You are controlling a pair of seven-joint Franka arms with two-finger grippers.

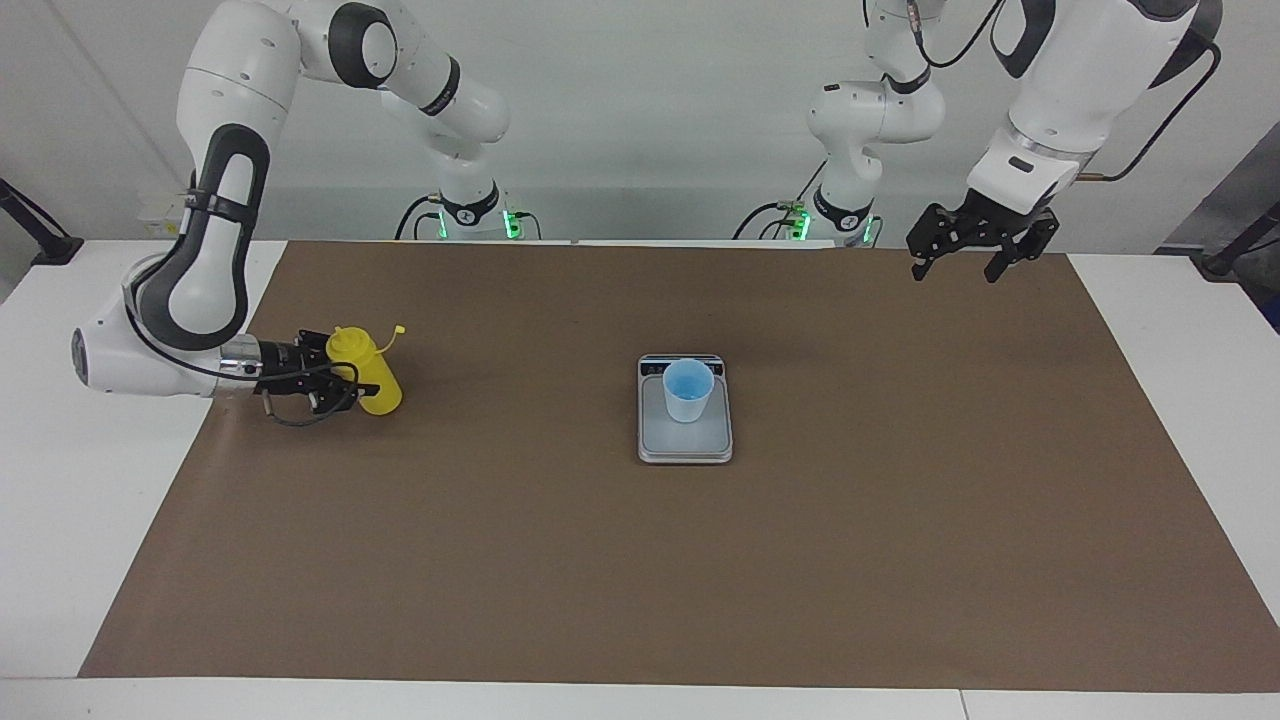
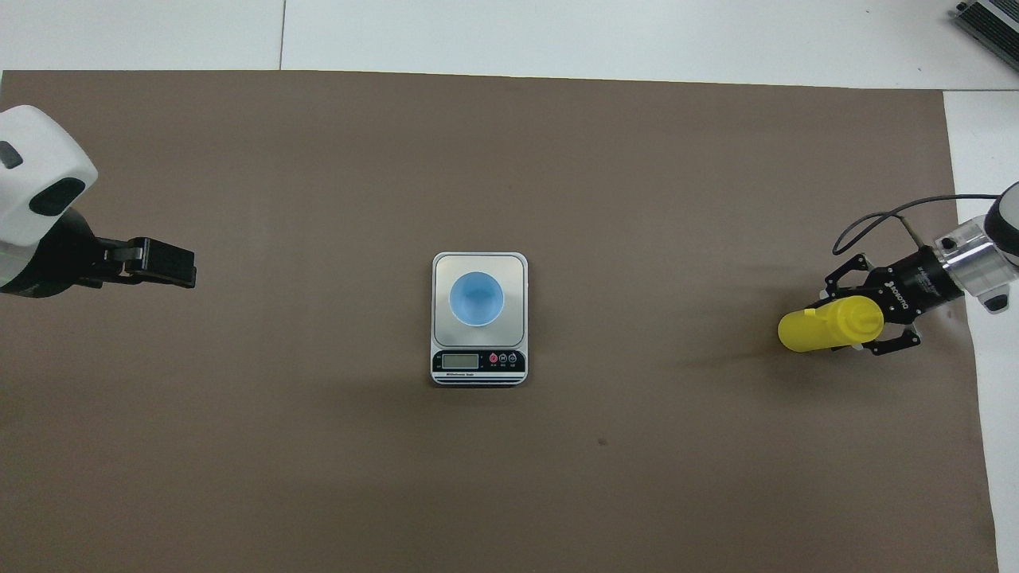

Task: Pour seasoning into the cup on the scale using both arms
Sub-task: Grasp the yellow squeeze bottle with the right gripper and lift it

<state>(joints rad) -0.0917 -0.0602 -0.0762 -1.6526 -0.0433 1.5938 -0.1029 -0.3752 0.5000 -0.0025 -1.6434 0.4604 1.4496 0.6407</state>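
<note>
The yellow seasoning bottle (image 1: 370, 378) is held tilted above the brown mat at the right arm's end of the table; it also shows in the overhead view (image 2: 824, 326). My right gripper (image 1: 340, 388) reaches in low from the side, with its fingers against the bottle's sides (image 2: 856, 318). The light blue cup (image 1: 688, 390) stands upright on the silver-grey scale (image 1: 685, 445) at the mat's middle, and looks empty from above (image 2: 476, 298). The scale's (image 2: 446, 267) display strip faces the robots. My left gripper (image 1: 958, 270) hangs open and empty in the air over the left arm's end of the mat (image 2: 179, 267).
A brown mat (image 1: 900, 520) covers most of the white table (image 1: 60, 480). The bottle's small tethered cap (image 1: 398, 329) sticks out beside its top. A black cable (image 2: 876, 219) loops by the right wrist.
</note>
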